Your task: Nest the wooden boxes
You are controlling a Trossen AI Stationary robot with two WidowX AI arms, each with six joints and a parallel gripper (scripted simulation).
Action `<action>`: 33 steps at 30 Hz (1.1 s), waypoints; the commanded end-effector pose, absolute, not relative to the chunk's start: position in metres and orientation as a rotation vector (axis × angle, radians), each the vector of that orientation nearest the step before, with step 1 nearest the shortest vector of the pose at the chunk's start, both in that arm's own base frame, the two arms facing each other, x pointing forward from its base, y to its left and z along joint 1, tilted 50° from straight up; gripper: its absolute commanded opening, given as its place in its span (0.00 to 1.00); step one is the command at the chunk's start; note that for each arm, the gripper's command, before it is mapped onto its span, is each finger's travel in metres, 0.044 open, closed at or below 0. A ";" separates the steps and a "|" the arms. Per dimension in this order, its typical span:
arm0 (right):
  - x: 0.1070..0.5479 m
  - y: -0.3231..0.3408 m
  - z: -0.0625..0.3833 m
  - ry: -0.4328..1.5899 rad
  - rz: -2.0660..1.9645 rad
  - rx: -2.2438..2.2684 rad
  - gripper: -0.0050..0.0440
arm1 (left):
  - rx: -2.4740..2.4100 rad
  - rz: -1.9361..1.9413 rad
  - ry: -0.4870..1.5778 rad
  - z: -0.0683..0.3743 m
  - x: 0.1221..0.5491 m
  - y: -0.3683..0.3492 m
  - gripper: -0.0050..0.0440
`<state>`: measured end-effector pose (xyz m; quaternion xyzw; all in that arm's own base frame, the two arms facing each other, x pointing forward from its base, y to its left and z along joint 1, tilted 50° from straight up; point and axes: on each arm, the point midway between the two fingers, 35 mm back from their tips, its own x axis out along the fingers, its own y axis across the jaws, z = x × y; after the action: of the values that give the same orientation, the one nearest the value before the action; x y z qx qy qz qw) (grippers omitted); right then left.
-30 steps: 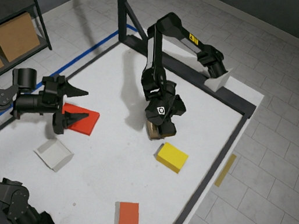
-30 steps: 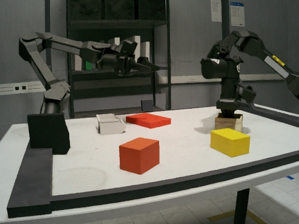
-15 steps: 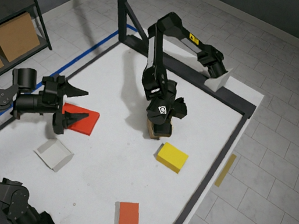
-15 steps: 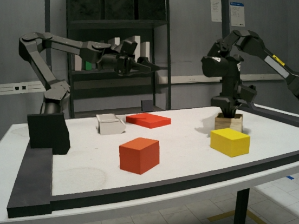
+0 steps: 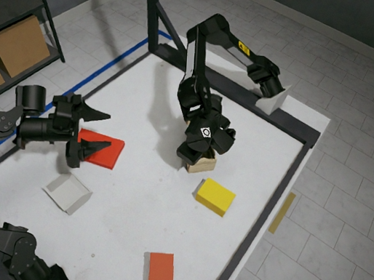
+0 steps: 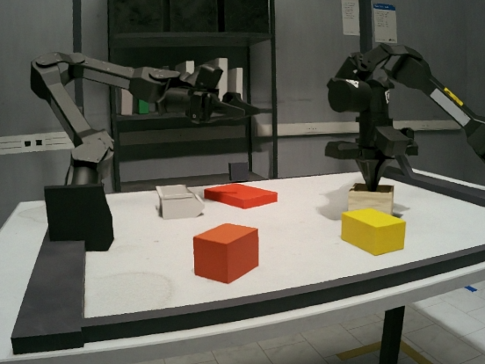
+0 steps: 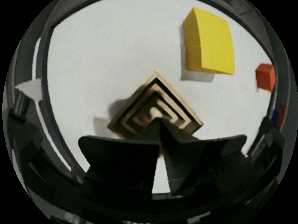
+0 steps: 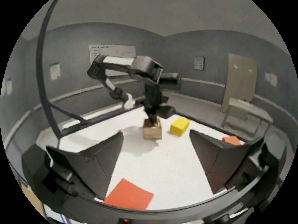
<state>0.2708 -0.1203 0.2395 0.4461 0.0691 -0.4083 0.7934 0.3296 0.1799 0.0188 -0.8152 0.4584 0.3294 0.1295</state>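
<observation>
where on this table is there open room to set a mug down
Widest: between the grey tray and the yellow block. Crowded: around the wooden boxes, under the left gripper and close to the yellow block.

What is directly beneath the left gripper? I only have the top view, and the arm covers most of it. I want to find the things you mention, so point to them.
Observer: The left wrist view shows wooden boxes (image 5: 201,167) (image 6: 371,203) (image 7: 181,99) (image 8: 152,133) nested one inside another, with at least three rims visible and their open sides up.

Operator: Is the left gripper (image 5: 204,150) (image 6: 372,189) (image 7: 158,120) (image 8: 153,124) open or shut there? Its fingertips are hidden from me.

Observer: Shut. In the exterior view its fingers point down and meet at the outer box's mouth, with nothing held between them.
</observation>
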 end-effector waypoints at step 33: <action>0.270 -0.119 0.241 0.141 -0.873 0.963 0.92 | -1.195 -0.130 1.280 0.056 0.313 0.217 0.00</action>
<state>0.2708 -0.1203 0.2395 0.4461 0.0691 -0.4083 0.7934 0.3134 0.2097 0.0503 -0.5590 0.5628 -0.0248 0.6084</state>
